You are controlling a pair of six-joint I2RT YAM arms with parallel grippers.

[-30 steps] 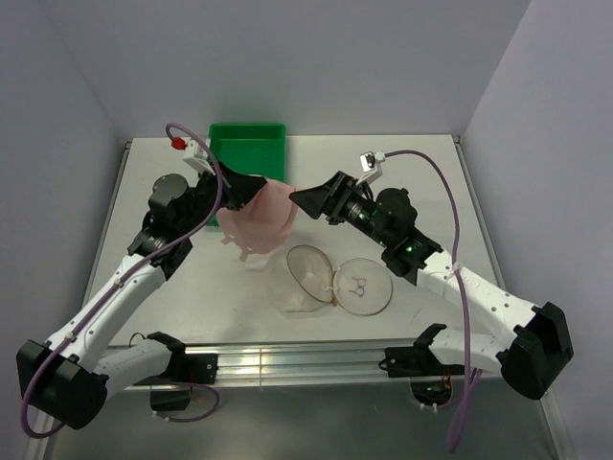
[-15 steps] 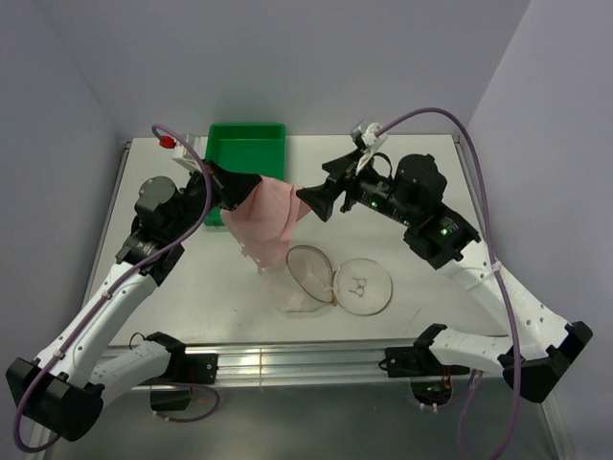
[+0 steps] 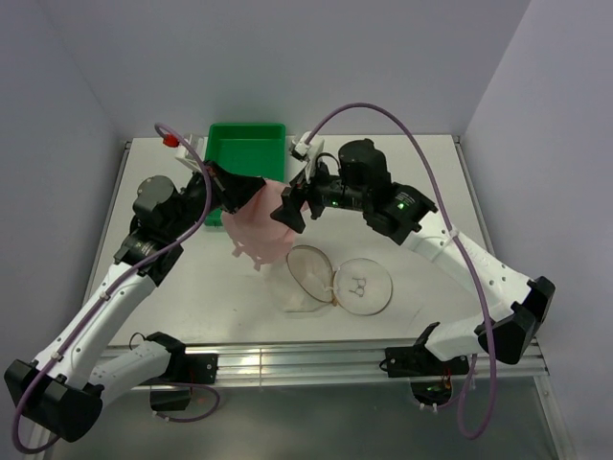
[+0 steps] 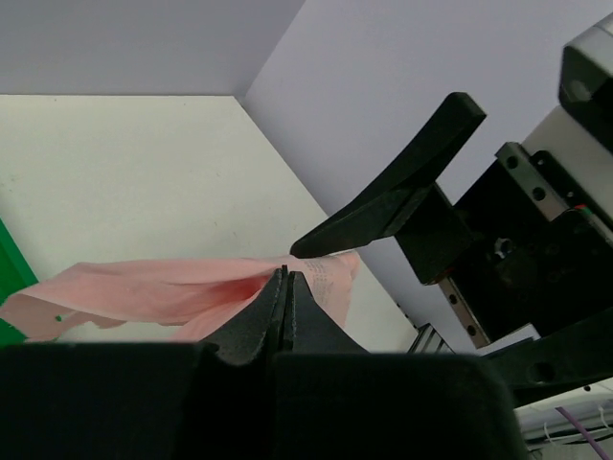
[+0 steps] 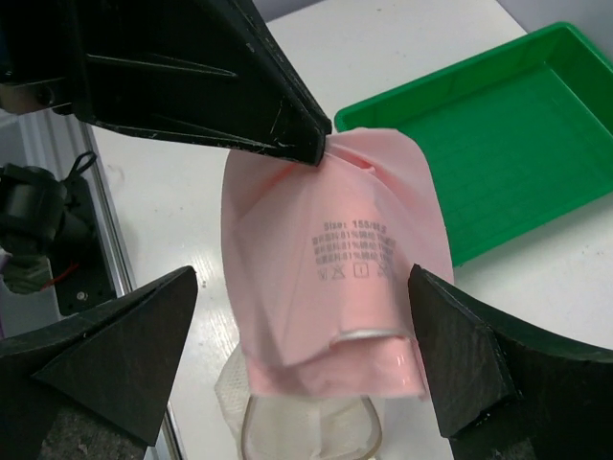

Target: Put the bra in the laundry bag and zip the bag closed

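The pale pink bra [image 3: 257, 230] hangs above the table from my left gripper [image 3: 251, 188], which is shut on its top edge. The left wrist view shows the jaws [image 4: 284, 274] pressed together on the pink fabric [image 4: 163, 287]. My right gripper [image 3: 285, 209] is open beside the bra. In the right wrist view its fingers stand wide on either side of the bra's [image 5: 326, 278] lower end, not touching it. The laundry bag [image 3: 337, 280] lies open on the table below, its round lid flat and its mesh body standing up; its rim shows under the bra [image 5: 306, 436].
The green tray [image 3: 247, 153] stands at the back of the table, behind the bra, and shows in the right wrist view [image 5: 508, 144]. The left gripper's black fingers [image 5: 239, 105] cross the top of that view. Side walls close in the table.
The right arm has swung left and its gripper is still open. The bra still hangs from the left gripper alone.
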